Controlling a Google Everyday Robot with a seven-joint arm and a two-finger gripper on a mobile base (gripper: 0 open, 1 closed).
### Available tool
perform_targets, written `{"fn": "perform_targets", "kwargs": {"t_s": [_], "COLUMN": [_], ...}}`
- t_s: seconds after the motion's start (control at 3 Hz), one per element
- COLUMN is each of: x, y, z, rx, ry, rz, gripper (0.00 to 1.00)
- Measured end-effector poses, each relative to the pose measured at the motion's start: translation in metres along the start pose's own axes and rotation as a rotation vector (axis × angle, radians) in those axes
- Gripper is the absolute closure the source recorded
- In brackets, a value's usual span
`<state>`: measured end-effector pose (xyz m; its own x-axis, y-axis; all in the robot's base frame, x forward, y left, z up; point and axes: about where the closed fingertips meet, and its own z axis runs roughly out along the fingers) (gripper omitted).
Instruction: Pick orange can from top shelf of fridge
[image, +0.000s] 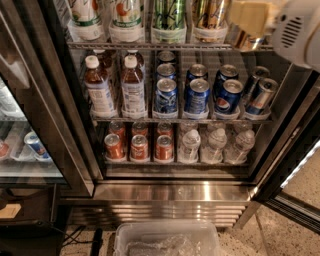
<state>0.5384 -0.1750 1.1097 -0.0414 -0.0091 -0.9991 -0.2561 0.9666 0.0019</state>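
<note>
The fridge (170, 192) stands open in front of me. Its top shelf (150, 46) is a wire rack with clear lane trays. The orange can (210, 12) stands in the fourth lane, gold with pale script, its top cut off by the frame edge. A green slim can (169, 12) is to its left. My gripper (250, 20), pale yellow, is at the top right, just right of the orange can at top-shelf height. A shiny gold can-like shape (244, 41) shows right under the gripper. The white arm housing (297, 30) fills the corner behind it.
Two bottles (127, 15) fill the left lanes of the top shelf. The middle rack holds brown bottles (100, 85) and blue cans (197, 95). The bottom rack holds red-orange cans (139, 146) and water bottles (215, 145). A plastic bin (167, 240) sits on the floor. A second cooler (25, 145) is left.
</note>
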Motion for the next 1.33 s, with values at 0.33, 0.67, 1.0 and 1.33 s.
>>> {"fn": "perform_targets", "kwargs": {"t_s": [0.33,0.67,1.0,1.33], "x": [0.000,0.015,0.066,0.122], "y": [0.000,0.014,0.046,0.078], "z": [0.000,-0.001,-0.019,-0.043], "rx": [0.000,-0.046,-0.161,-0.291], "ry": [0.000,0.050,0.202,0.365], "rz": [0.000,-0.005,-0.015,-0.022], "gripper": [1.00,1.00,1.00,1.00]}}
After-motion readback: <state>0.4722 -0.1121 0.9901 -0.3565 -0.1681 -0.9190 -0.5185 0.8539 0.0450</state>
